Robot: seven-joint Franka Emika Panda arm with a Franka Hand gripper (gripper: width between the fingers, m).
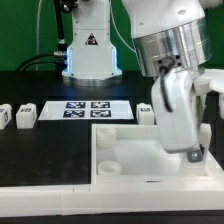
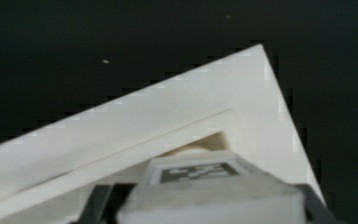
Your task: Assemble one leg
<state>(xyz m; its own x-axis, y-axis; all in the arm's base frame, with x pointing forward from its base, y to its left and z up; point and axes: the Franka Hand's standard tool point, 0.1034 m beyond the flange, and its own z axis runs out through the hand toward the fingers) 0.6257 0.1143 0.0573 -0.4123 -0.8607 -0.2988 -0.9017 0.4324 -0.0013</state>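
Observation:
My gripper (image 1: 193,152) hangs low over the right side of the large white tray-like piece (image 1: 120,165) in the exterior view. In the wrist view the gripper (image 2: 202,205) is shut on a leg (image 2: 201,172), a white block with a black-and-white tag on its face, held between the dark fingers (image 2: 101,205). The leg sits just over a corner of the tray-like piece (image 2: 158,110). In the exterior view the held leg is partly hidden behind the hand. Two more legs (image 1: 5,116) (image 1: 26,115) stand at the exterior view's left, and another leg (image 1: 146,110) stands behind the hand.
The marker board (image 1: 85,108) lies flat behind the tray-like piece. The arm's base (image 1: 90,50) stands at the back with cables beside it. The tabletop (image 1: 40,150) is black.

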